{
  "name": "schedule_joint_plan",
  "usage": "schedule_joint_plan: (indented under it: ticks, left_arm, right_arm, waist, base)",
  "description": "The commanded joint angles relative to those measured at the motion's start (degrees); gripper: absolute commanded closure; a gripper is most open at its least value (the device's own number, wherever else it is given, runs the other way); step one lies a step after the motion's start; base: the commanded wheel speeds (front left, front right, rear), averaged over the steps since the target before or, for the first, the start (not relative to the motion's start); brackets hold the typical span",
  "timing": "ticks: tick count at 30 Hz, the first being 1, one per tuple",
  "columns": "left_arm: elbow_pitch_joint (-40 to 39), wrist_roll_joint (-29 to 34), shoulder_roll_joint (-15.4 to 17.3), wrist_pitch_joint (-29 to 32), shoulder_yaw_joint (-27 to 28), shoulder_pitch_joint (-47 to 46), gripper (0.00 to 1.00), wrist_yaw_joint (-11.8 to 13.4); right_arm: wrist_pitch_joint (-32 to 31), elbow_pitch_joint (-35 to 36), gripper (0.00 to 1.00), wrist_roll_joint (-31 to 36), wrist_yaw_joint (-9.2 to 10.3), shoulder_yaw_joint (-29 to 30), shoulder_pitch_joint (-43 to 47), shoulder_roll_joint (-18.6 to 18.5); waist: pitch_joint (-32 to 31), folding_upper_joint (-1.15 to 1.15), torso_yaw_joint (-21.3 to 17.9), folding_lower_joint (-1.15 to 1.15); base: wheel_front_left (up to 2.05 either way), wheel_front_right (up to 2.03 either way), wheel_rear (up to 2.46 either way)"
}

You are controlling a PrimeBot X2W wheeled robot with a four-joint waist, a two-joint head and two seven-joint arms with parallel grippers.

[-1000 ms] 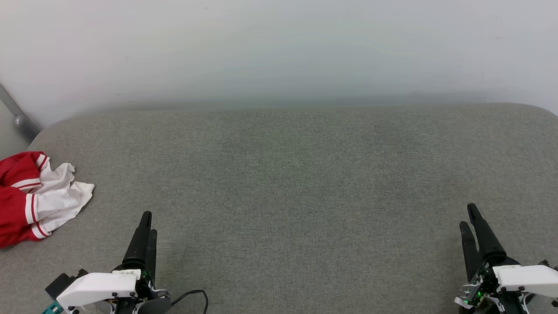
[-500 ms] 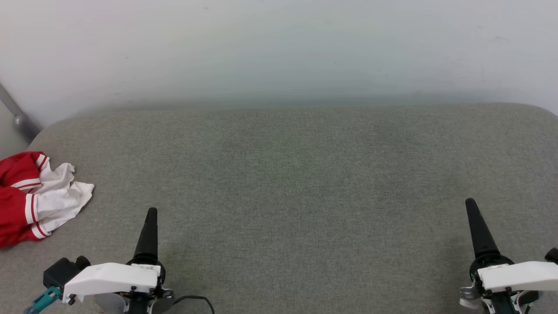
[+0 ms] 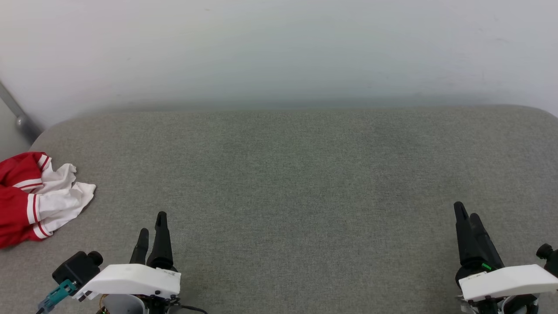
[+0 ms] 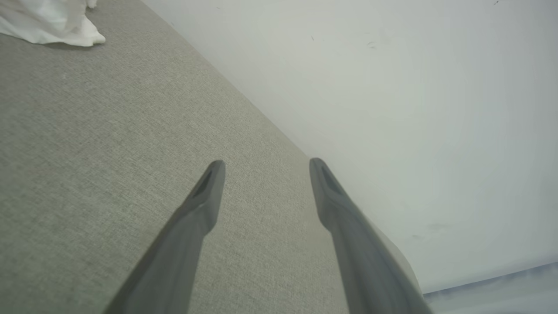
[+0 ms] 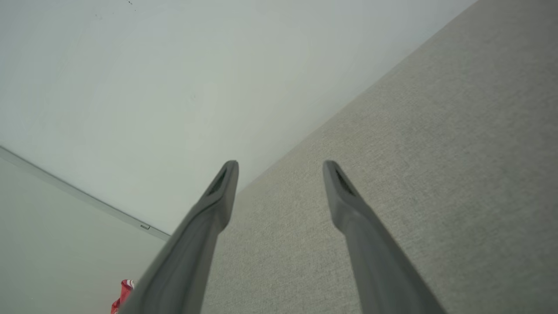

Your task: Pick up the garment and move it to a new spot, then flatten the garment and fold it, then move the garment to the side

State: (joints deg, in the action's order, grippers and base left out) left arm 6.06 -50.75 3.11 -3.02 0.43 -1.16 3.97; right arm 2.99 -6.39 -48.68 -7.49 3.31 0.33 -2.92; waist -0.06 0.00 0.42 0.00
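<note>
The garment (image 3: 30,198) lies crumpled at the far left edge of the grey padded surface (image 3: 296,174), red with white sleeves and red-striped trim. Its white sleeve (image 4: 52,22) shows at the top left of the left wrist view, and a red scrap of the garment (image 5: 123,292) peeks out low in the right wrist view. My left gripper (image 3: 151,224) is open at the lower left, to the right of the garment and apart from it. At the lower right my right gripper (image 3: 465,211) is open and holds nothing. Open jaws show in both wrist views.
A pale wall (image 3: 279,48) rises behind the surface's far edge. A grey bar (image 3: 17,115) slants down at the far left, beside the surface's rounded corner. The surface's right corner (image 3: 540,113) also curves away.
Both grippers have rolled about their wrists, so two fingers of each now show side by side. The left one shifted slightly right and the right one slightly left. The garment has not moved.
</note>
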Motion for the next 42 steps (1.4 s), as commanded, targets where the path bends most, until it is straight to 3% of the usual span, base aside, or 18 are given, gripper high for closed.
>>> schedule_joint_plan:
  ticks: [1, 24, 42]
  left_arm:
    - [-1.17, 2.34, 0.62, -0.66, -0.49, 0.15, 0.0, 0.52]
    - [-3.75, 18.9, 2.77, -4.73, -5.63, 1.75, 0.0, 4.23]
    - [-4.93, 27.91, 2.84, -7.22, -6.69, 2.73, 0.0, 4.36]
  right_arm:
    - [0.58, 1.28, 0.0, 2.47, 0.0, -0.14, 0.1, -0.03]
    - [4.73, 4.47, 0.0, 20.44, 0.0, -0.91, 3.04, 0.0]
    - [7.25, 6.61, 0.0, 30.59, 0.0, -1.44, 4.6, 0.03]
  waist:
    - [-0.05, 0.0, 0.02, 0.0]
    - [-0.33, 0.0, 0.35, 0.0]
    - [-0.34, 0.0, 0.49, 0.0]
  base:
    - [0.0, 0.0, 0.0]
    - [0.0, 0.0, 0.0]
    - [0.0, 0.0, 0.0]
